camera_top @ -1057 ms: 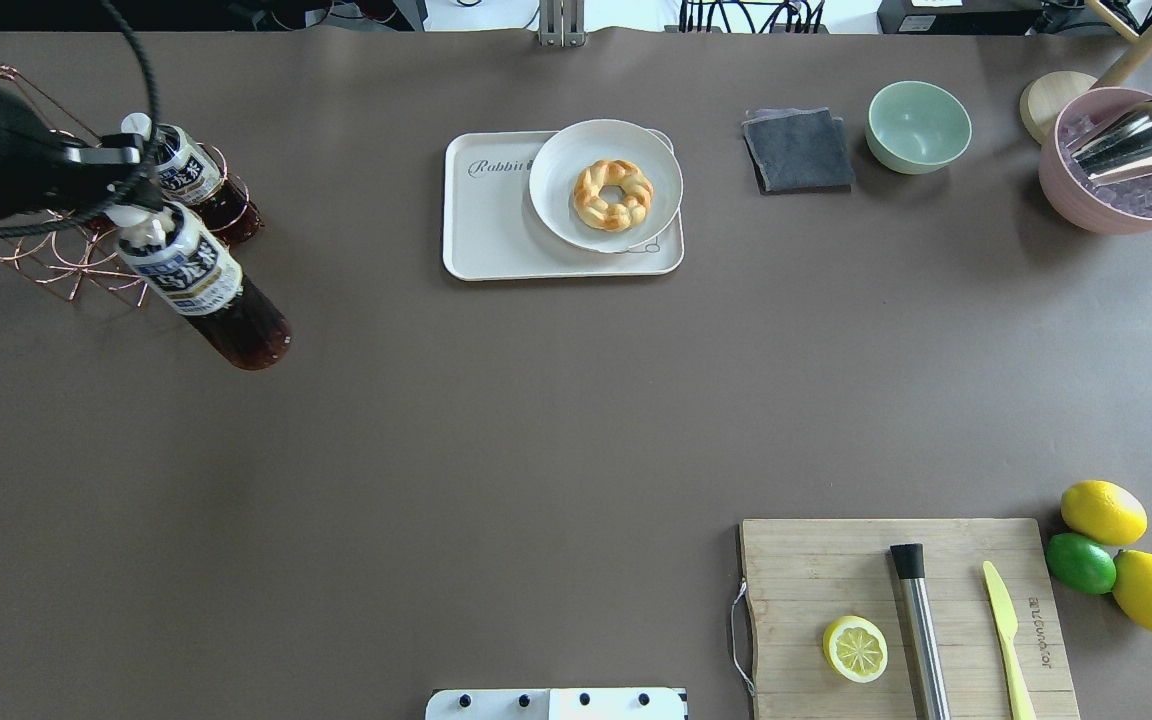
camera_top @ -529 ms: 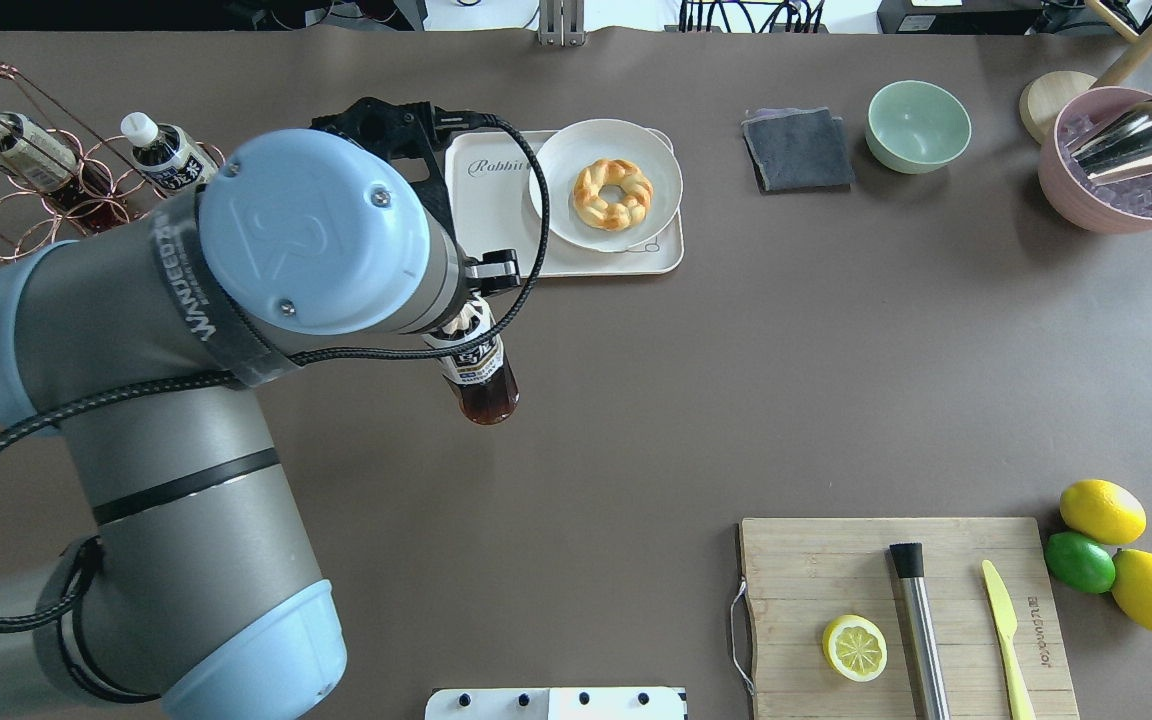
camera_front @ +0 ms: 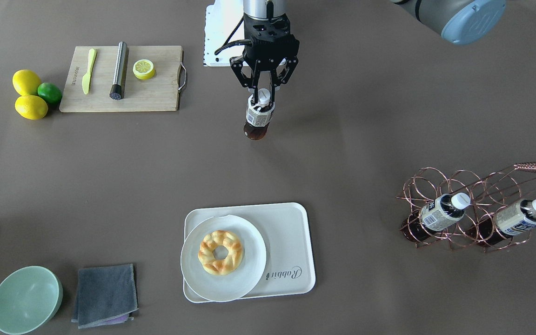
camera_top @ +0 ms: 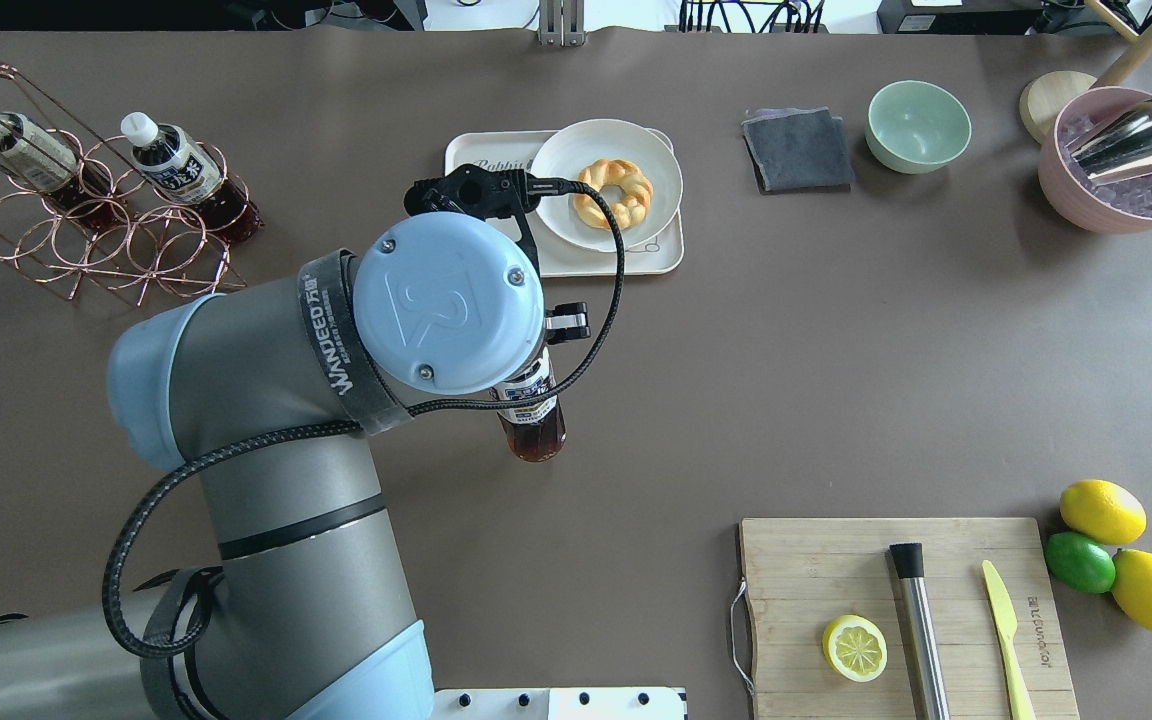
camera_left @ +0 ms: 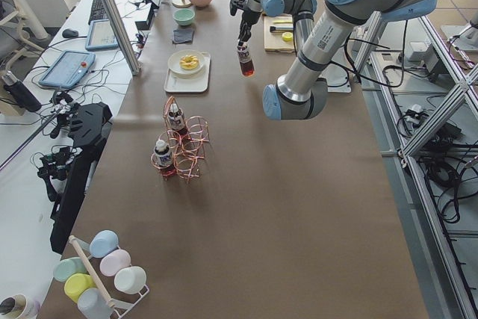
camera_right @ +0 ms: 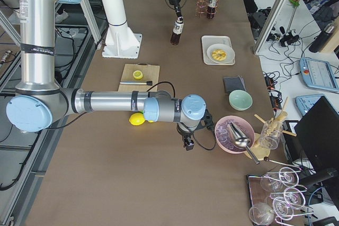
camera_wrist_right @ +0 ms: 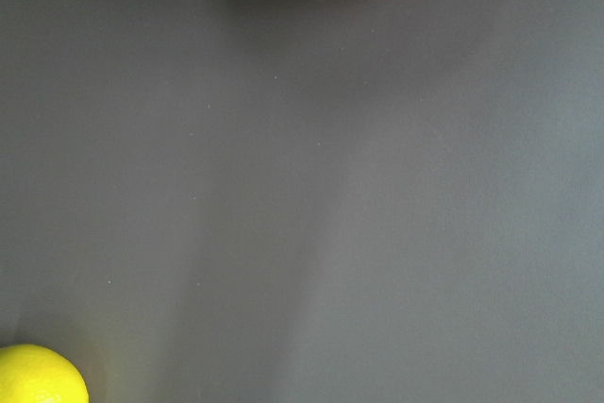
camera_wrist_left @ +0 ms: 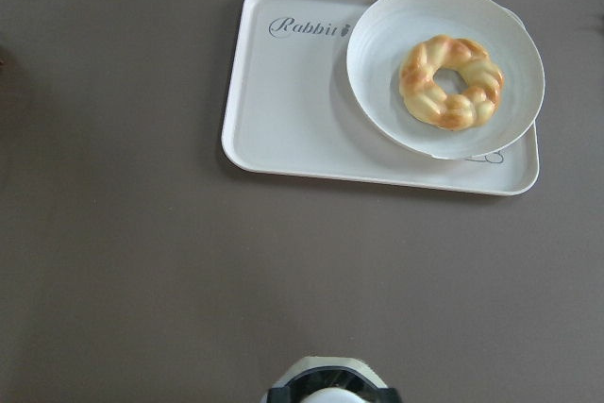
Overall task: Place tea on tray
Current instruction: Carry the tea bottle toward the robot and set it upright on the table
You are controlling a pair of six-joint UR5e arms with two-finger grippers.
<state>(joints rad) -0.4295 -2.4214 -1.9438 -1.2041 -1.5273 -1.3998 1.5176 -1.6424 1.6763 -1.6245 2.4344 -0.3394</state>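
Note:
My left gripper [camera_front: 263,96] is shut on the white cap and neck of the tea [camera_front: 257,119], a small bottle of dark brown liquid with a beige label. The bottle hangs upright over the table's middle, on the robot's side of the tray. In the overhead view the wrist hides the gripper and only the bottle's lower part [camera_top: 534,425] shows. The cream tray [camera_front: 291,232] marked "Rabbit" lies ahead in the left wrist view [camera_wrist_left: 293,110]. My right gripper [camera_right: 186,142] shows in the exterior right view, low beside the pink bowl. I cannot tell if it is open.
A white plate [camera_front: 254,242] with a ring pastry [camera_front: 220,251] covers half the tray. A copper wire rack [camera_front: 472,186] holds two more bottles. A cutting board [camera_front: 156,100], lemons [camera_front: 28,95], a green bowl [camera_front: 26,298] and a grey cloth [camera_front: 105,293] lie around.
My left arm has carried the tea bottle from beside the wire rack rightward and toward the robot's side, to a spot in front of the tray.

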